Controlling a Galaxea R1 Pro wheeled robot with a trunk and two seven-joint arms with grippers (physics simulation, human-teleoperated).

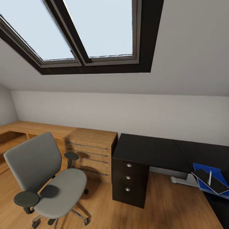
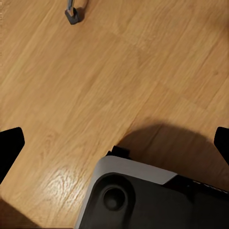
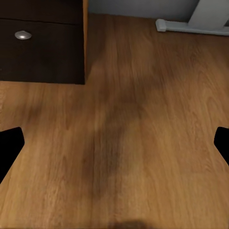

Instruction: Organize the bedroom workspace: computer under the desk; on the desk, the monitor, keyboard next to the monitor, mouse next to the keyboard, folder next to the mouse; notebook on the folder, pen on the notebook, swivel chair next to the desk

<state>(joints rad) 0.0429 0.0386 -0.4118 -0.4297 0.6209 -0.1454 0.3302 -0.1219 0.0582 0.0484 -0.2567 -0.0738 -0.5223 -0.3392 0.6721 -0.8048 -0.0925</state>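
Observation:
The grey swivel chair (image 1: 47,178) stands at the lower left of the head view, apart from the black-topped desk (image 1: 149,149). Its seat is bare. At the right edge a blue folder (image 1: 203,168) lies on the desk with the dark notebook (image 1: 212,182) on top and the white pen (image 1: 210,177) on the notebook. My left gripper (image 2: 117,145) is open above the wood floor. My right gripper (image 3: 117,143) is also open, over the floor near the desk's drawer unit (image 3: 43,43). The monitor, keyboard, mouse and computer are out of view.
A low light-wood cabinet (image 1: 90,152) stands between the chair and the dark drawer unit (image 1: 128,181). The white pedestal foot (image 1: 183,181) rests on the floor under the desk. My own base (image 2: 143,200) and a chair castor (image 2: 72,15) show in the left wrist view.

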